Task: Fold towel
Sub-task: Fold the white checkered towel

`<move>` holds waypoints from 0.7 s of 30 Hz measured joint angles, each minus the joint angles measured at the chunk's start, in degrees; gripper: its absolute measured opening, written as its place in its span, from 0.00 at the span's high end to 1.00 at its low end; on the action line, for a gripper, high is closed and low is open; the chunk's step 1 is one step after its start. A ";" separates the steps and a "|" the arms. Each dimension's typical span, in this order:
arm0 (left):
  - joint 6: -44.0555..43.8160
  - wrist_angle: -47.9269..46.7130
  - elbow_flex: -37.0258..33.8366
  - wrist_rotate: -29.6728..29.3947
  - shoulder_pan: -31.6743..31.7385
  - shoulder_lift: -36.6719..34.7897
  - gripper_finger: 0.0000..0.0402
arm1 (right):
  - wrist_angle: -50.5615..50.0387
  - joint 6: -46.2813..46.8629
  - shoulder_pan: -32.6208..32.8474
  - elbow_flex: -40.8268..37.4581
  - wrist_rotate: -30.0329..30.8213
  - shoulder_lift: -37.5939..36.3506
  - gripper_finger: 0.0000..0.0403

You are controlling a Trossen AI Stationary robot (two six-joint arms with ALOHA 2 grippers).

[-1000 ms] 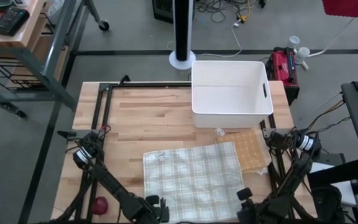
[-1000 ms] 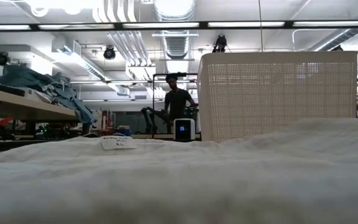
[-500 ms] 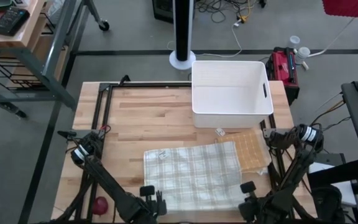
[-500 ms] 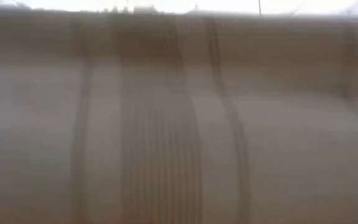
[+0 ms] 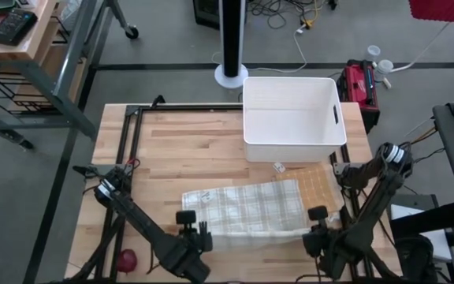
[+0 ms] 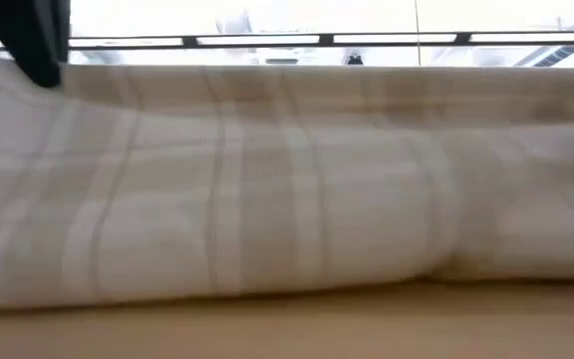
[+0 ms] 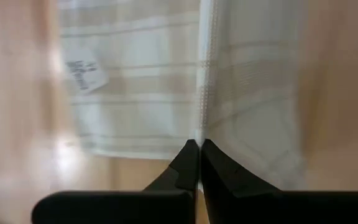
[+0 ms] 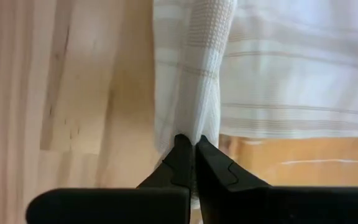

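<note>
The plaid towel lies on the wooden counter toward its six o'clock side, its near edge lifted and carried partway over the rest, so that the cloth shows as a shorter band doubled along its front; a small white label sits on it near the ten o'clock corner.

The left claw is at the towel's seven o'clock corner, pinched tight on the cloth — in the left wrist view the two dark fingers meet with the towel's hem caught between them; the right claw is at the five o'clock corner, likewise clamped on the towel, a pleat of fabric rising from its closed tips.

In the low view the folded towel fills nearly the whole width, a rolled front edge just above the counter's surface.

A white bin stands at the counter's one o'clock part, well apart from the claws; a tan waffle-weave cloth lies just beside the towel at its three o'clock side, partly under it; a small red object sits at the counter's seven o'clock corner.
</note>
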 joint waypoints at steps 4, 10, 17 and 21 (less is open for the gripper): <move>2.89 -5.89 -0.45 -1.86 2.09 -0.20 1.00 | -2.75 -0.93 -3.05 0.00 1.70 -3.65 1.00; 8.24 -6.92 -3.26 -6.25 5.49 -2.62 1.00 | -7.73 -3.75 -10.21 -0.07 0.85 -7.46 1.00; 8.37 -6.41 -15.20 -9.91 9.42 -9.25 1.00 | -10.87 -12.42 -18.74 -0.07 4.96 -9.25 1.00; 8.94 -1.22 -24.58 -11.26 12.08 -14.63 1.00 | -10.89 -18.02 -23.88 -0.07 6.54 -9.18 1.00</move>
